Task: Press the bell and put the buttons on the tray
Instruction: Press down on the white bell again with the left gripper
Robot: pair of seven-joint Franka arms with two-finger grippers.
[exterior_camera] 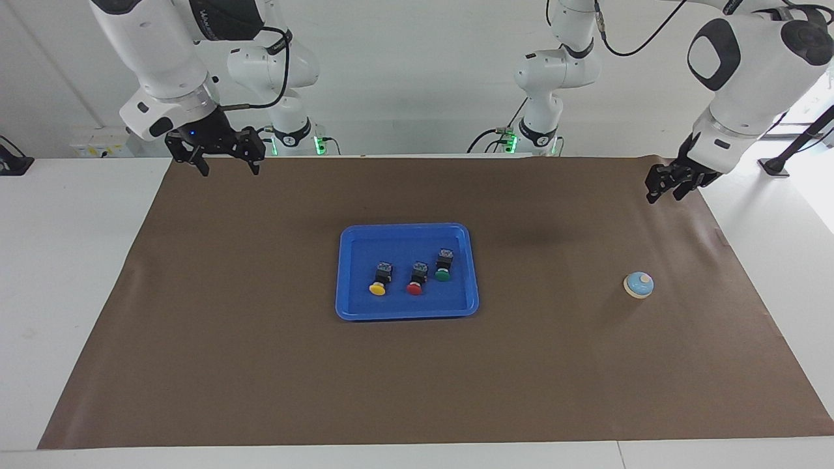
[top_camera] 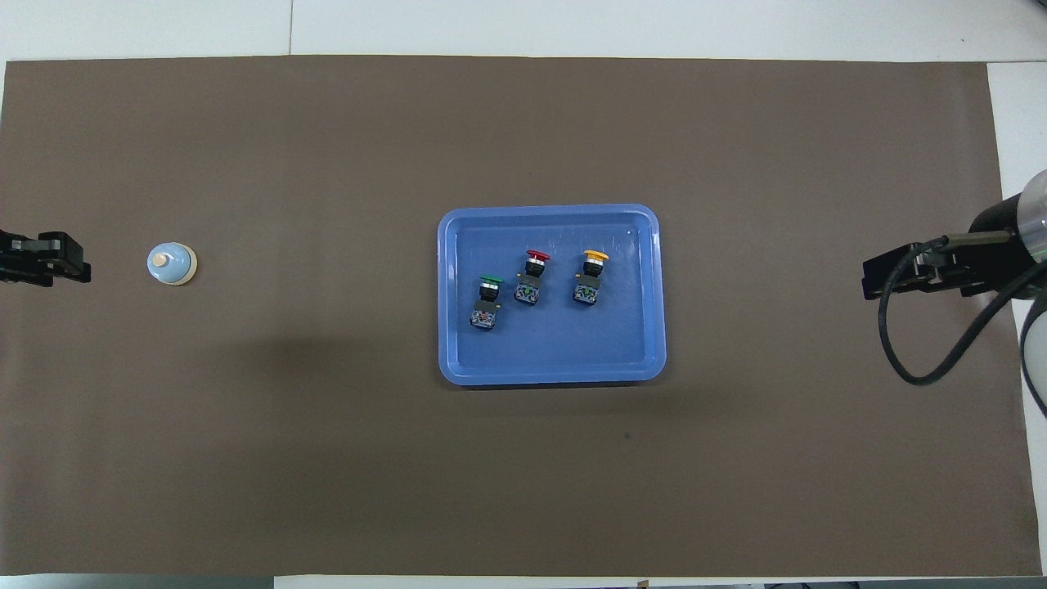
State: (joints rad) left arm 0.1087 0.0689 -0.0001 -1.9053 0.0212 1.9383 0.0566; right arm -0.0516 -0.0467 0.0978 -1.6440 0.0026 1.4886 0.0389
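- Facing view: the left gripper (exterior_camera: pixel 666 189), upper right of frame, looks closed on nothing, likely readied to press the bell (exterior_camera: pixel 638 284) at lower right.
- Three buttons (exterior_camera: pixel 414 279) already lie in the tray (exterior_camera: pixel 345 273), mid-frame.
- The right gripper (exterior_camera: pixel 223 159) waits open, upper left.

Left arm, white with dark joint covers: enters facing view at 2 o'clock, elbow high, forearm angled down. Left hand (exterior_camera: pixel 661 187), black two-finger: raised over table's edge at left arm's end, fingertips drawn together, holding nothing. In overhead view it shows at 9 o'clock (top_camera: pixel 49 260).

Right arm, white, black cable looped at wrist: enters facing view at 10 o'clock, wrist pointing down. Right hand (exterior_camera: pixel 221 166), black two-finger: raised over table's edge at right arm's end, fingers spread wide, empty. In overhead view it shows at 3 o'clock (top_camera: pixel 891 278).
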